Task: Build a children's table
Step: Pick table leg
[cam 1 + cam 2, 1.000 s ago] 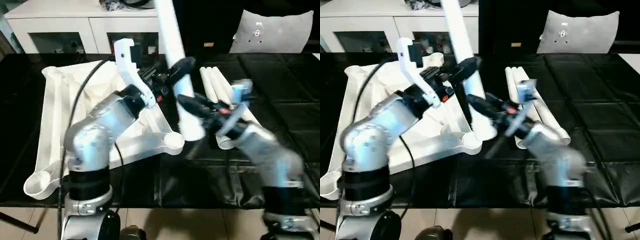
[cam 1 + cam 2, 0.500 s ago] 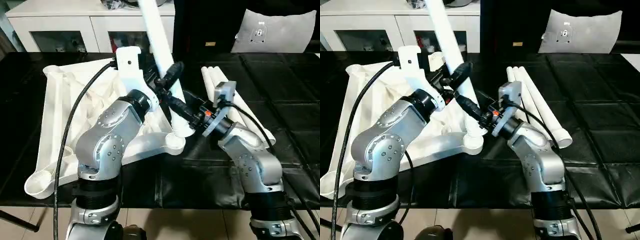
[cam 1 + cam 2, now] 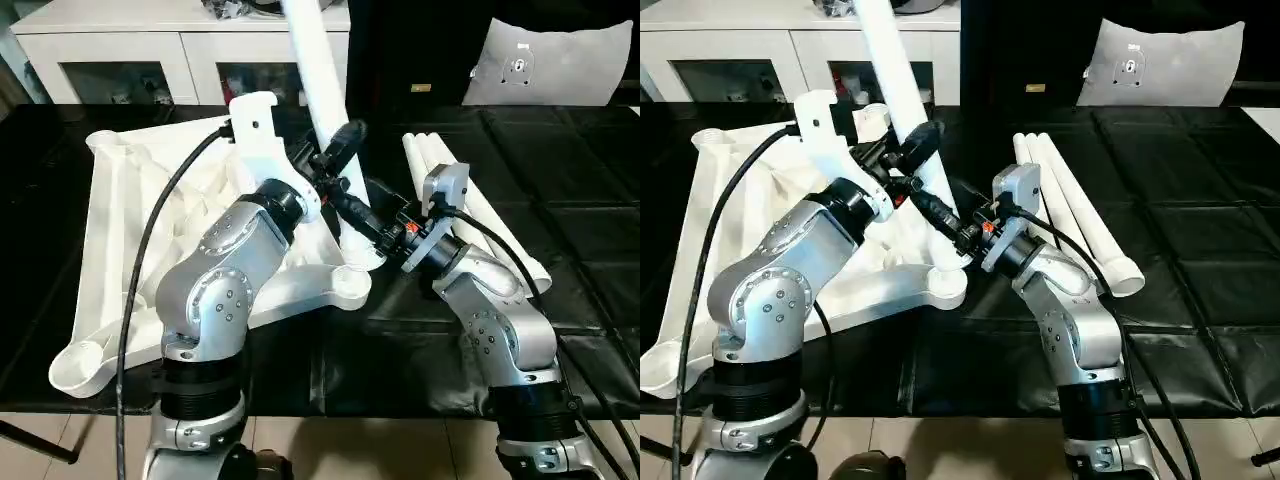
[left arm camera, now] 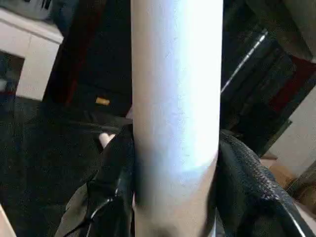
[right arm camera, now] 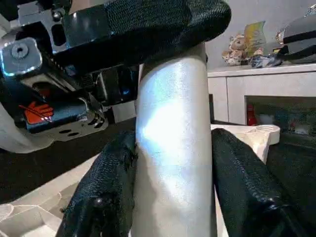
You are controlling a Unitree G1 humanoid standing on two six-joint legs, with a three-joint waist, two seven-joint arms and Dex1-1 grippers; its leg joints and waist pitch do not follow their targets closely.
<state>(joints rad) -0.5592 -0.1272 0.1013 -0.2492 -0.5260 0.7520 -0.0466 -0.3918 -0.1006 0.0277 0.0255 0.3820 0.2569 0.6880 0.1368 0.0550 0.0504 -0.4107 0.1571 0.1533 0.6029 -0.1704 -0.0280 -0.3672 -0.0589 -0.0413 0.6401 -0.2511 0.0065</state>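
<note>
— Left wrist view first: what is your left end effector [image 3: 338, 152] doing?

— You have its two black fingers [image 4: 114, 187] clamped on one white tube leg [image 3: 318, 75], which tilts up and away toward the cabinets. Your right end effector [image 3: 352, 212] is clamped on the same leg lower down, with a finger [image 5: 103, 187] on each side of it.

— Where does that leg end?

— Its lower end sits at the near corner socket [image 3: 343, 284] of the tabletop [image 3: 125, 235]; you cannot tell whether it is seated in the socket.

— Count the parts for me.

— You have one tabletop, lying ribbed side up on your left, and four legs: the one you hold, plus three spare legs [image 3: 1070, 205] lying side by side on your right, well apart from the tabletop.

— And around them?

— All of it rests on a counter [image 3: 580, 215] under a black quilted cover. Behind stand white cabinets [image 3: 120, 60] with dark openings, and a grey cushion [image 3: 550, 62] sits at the far right.
</note>
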